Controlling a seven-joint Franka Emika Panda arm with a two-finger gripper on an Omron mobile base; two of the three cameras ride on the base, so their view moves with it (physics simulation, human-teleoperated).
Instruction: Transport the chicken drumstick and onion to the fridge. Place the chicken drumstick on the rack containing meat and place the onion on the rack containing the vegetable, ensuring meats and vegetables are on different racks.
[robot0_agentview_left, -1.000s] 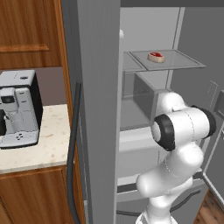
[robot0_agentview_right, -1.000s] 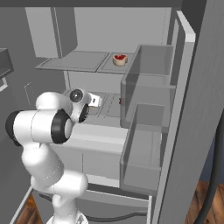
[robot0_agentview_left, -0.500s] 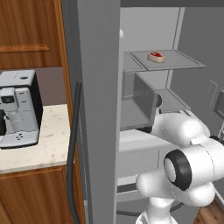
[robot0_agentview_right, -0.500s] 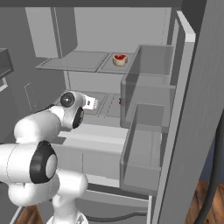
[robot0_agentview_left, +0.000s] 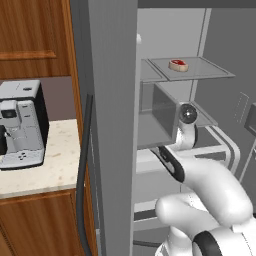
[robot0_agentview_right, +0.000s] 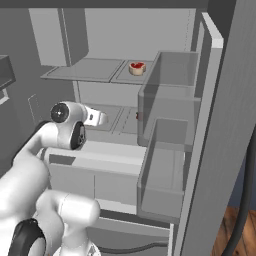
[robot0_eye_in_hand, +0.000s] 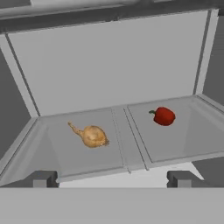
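My gripper (robot0_eye_in_hand: 113, 179) is open with nothing between its fingertips, and it faces the fridge's middle shelf (robot0_eye_in_hand: 131, 151) from just in front. On the left half of that shelf lies the onion (robot0_eye_in_hand: 92, 136), a tan bulb with a thin stalk. It is clear of the fingers. A red pepper (robot0_eye_in_hand: 164, 116) rests on the right half. From the right base view the hand (robot0_agentview_right: 95, 118) is level with this shelf inside the open fridge (robot0_agentview_right: 150, 100). The upper shelf (robot0_agentview_left: 200, 72) carries a piece of red meat (robot0_agentview_left: 178, 65). The chicken drumstick is out of view.
Translucent door bins (robot0_agentview_right: 167, 150) hang on the open fridge door to the right of the hand. A pale drawer front (robot0_agentview_right: 100, 165) sits below the middle shelf. A coffee machine (robot0_agentview_left: 20, 125) stands on the counter left of the fridge.
The arm's elbow has swung down and toward the cameras, while the hand has stayed at the middle shelf. The gripper remains open.
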